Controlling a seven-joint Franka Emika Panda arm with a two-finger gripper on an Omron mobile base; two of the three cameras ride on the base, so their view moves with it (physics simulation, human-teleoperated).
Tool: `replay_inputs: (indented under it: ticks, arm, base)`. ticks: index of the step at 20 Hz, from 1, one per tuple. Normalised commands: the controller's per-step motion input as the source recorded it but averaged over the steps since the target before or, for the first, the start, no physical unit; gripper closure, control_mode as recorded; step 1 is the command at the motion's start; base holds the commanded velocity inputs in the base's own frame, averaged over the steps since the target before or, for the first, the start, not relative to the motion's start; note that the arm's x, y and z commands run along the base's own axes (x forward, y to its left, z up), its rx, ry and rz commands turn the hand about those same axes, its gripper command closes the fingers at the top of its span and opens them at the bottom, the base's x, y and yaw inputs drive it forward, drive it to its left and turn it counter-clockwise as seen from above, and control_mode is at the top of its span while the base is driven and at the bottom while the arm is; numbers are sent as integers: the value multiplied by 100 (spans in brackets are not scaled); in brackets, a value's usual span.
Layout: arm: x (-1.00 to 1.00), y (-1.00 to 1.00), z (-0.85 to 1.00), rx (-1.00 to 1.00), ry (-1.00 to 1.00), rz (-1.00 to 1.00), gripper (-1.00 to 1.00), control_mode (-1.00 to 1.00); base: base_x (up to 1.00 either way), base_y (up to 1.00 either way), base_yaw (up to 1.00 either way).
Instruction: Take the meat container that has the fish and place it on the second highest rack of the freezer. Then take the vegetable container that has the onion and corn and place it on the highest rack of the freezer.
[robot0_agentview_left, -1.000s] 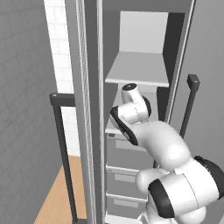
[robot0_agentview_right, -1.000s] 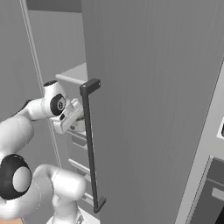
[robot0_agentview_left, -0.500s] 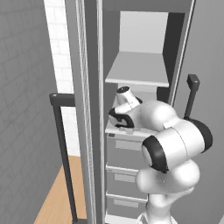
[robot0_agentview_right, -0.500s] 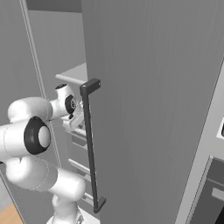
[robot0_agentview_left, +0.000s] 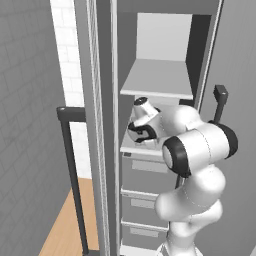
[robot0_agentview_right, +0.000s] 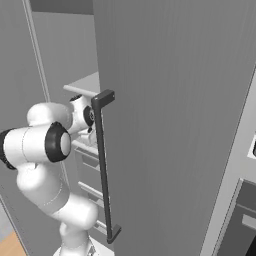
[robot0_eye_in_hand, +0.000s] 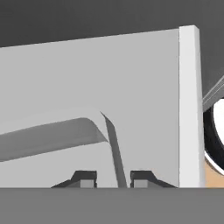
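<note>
Here, reaching into the open freezer (robot0_agentview_left: 165, 75) under the highest rack (robot0_agentview_left: 159, 79), at the level of the second highest rack (robot0_agentview_left: 134, 148): white arm and claw (robot0_eye_in_hand: 113, 178). Claw tips slightly parted astride a thin grey container wall (robot0_eye_in_hand: 114, 148), possibly loosening; grip hard to tell. Black door handle (robot0_agentview_right: 104, 165) alongside.

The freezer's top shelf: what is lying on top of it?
The top shelf of the freezer looks bare. On the shelf below, the gripper straddles a thin grey container wall; its contents are hidden.
</note>
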Motion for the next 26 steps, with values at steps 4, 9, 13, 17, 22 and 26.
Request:
replay_inputs:
  ticks: [4,9,13,17,22,26]
  arm:
    - [-48,0,-18,-3,-38,-2,-100,-100]
    - [-75,0,48,3,-38,3,-100,-100]
    - [-87,0,94,3,-24,14,-100,-100]
    - [-100,9,59,-1,-14,20,-100,-100]
    - [-100,22,70,-2,-14,20,-100,-100]
    - [-100,14,80,0,-17,20,-100,-100]
  base:
    - [0,0,0]
    - [0,0,0]
    - [0,0,0]
    - [0,0,0]
    - [0,0,0]
    - [0,0,0]
